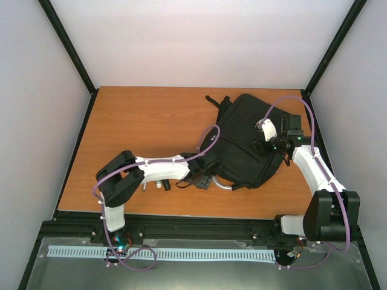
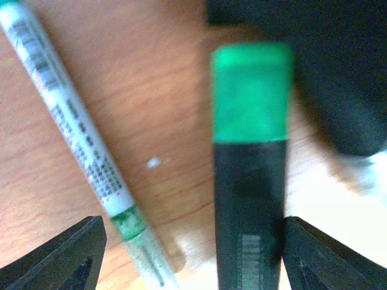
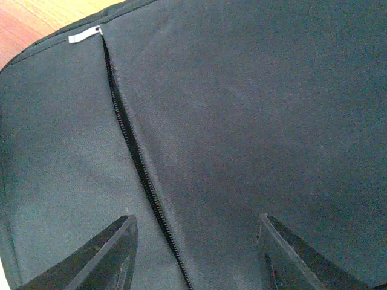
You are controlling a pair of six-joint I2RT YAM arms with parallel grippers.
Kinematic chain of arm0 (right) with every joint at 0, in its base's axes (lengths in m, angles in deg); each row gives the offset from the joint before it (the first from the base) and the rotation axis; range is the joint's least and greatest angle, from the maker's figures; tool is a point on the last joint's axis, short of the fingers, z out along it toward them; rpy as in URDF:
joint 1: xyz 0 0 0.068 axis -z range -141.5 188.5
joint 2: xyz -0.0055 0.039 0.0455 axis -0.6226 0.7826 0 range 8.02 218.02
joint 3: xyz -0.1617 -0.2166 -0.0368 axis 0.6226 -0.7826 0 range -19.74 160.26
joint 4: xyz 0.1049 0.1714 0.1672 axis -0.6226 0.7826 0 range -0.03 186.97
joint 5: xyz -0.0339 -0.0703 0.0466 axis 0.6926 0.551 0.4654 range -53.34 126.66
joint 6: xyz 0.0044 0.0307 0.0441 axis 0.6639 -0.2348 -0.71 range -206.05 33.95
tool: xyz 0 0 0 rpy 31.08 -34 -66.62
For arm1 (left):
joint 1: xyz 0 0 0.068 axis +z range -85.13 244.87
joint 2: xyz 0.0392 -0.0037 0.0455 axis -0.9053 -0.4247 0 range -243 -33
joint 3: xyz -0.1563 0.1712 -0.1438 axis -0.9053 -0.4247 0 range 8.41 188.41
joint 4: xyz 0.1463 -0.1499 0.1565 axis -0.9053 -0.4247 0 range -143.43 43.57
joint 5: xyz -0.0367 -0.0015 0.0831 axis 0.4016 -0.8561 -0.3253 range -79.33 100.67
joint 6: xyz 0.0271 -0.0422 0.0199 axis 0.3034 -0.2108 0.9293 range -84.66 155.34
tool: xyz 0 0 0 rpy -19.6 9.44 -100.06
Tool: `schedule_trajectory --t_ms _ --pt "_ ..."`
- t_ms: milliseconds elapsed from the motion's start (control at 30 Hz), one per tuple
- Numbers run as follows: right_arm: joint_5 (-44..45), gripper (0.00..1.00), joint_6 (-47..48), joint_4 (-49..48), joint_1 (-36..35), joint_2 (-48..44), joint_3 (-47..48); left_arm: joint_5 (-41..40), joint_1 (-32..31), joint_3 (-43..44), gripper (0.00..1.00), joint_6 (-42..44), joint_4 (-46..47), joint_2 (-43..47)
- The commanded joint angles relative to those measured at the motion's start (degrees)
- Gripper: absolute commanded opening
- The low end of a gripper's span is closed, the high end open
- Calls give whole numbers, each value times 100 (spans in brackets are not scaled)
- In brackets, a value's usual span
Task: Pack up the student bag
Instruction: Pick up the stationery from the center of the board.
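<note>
Under right end effector, jaws apart, student bag, left end effector spread just beside.

Enclosure: plain white back wall, with white side panels at left and right. Two black frame posts slant up from the far corners of the table.

Table: orange-brown wood-grain top with a dark edge trim. A black rail runs across its near edge. Below the rail lies a grey metallic sheet, and a white slotted strip lies lengthwise along it.

Light: even and diffuse, shadows soft. In the left wrist view the wood grain washes out to a pale glare patch at lower right.
</note>
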Motion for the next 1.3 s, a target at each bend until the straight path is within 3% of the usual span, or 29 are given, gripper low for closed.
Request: schedule_trajectory --t_ms 0,300,500,800,1267 --pt "-57 54 49 -7 -32 57 -39 -301 92 -358 81 -118 -616 274" --pt "-48 54 41 9 -32 67 -37 -445 170 -559 82 -25 -806 875" --pt "-56 54 32 15 -32 71 -26 506 161 -449 79 1095 -345 1378" --pt "-109 54 27 52 -28 98 -17 840 161 325 65 2195 -891 648" --pt "-213 54 67 85 28 151 -26 568 188 927 60 2428 -1099 -212"
